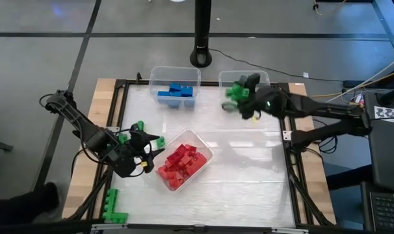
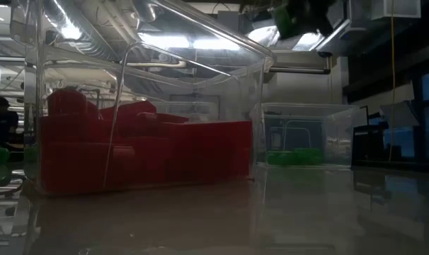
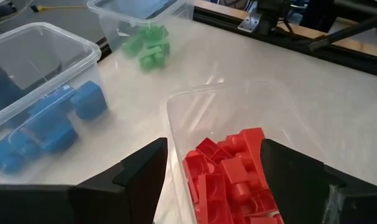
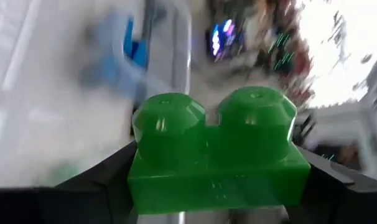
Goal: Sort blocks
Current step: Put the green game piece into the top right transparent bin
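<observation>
My right gripper [image 1: 241, 96] is shut on a green two-stud block [image 4: 216, 165] above the left end of the far-right clear bin [image 1: 262, 75], which holds green blocks [image 3: 148, 46]. The held block also shows high up in the low view [image 2: 291, 21]. My left gripper [image 3: 213, 177] stands open, with nothing between its fingers, over the left end of the middle bin [image 1: 207, 153], which is full of red blocks [image 1: 182, 162]. Blue blocks [image 1: 176, 92] lie in the far-left bin [image 1: 155, 75]. Loose green blocks [image 1: 138, 126] lie on the table beside the left gripper. My right gripper pinches the green block by its two short ends [image 4: 137, 177] between its two fingers. The fingers come from the table's right side, slanting a little downward. The block is lifted clear of the table and is turned on its side with its studs pointing sideways.
More green blocks [image 1: 112, 209] lie at the table's near-left corner by the frame. A black post [image 1: 201, 55] stands beyond the far edge between the two far bins. The near-right part of the table top [image 1: 249, 188] is bare. A person [image 2: 1, 120] shows in the room behind.
</observation>
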{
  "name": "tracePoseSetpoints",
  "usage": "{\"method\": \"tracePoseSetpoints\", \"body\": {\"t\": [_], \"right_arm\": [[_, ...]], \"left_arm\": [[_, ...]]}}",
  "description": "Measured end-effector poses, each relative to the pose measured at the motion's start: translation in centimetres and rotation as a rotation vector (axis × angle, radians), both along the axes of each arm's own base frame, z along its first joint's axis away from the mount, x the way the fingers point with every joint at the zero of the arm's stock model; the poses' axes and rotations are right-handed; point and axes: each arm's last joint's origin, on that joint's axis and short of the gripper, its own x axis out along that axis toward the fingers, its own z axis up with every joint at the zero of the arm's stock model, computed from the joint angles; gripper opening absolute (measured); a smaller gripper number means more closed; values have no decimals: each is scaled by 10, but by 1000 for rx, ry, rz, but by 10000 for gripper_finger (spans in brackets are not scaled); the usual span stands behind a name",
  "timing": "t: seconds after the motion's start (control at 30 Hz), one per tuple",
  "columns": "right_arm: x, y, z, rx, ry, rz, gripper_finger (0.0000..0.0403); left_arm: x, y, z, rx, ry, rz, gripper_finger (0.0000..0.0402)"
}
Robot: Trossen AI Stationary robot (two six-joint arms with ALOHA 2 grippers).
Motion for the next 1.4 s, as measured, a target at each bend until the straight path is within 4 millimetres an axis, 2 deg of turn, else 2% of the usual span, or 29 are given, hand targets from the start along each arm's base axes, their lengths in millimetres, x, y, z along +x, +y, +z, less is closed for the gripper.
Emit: {"method": "tracePoseSetpoints", "body": {"t": [0.17,0.3,0.43,0.57,0.9,1.03,1.2,1.4], "right_arm": [[-12,-50,-18,142,43,-156,294],[-24,-83,-37,242,30,-255,295],[-30,-107,-54,339,23,-322,295],[-28,-120,-66,384,50,-347,308],[-19,-127,-80,401,106,-349,366],[-21,-128,-81,366,126,-406,395],[-26,-127,-74,350,160,-492,379],[-28,-98,-54,395,115,-316,370]], "left_arm": [[1,-1,-2,4,6,3,242],[1,-1,-3,11,15,3,243],[2,-1,-4,10,18,3,242],[2,-1,-4,7,17,5,243],[2,-1,-4,-12,8,16,242],[2,-1,-4,-12,7,16,242],[1,-1,-4,-15,26,2,242],[-2,-3,-11,-104,118,-26,241]]}}
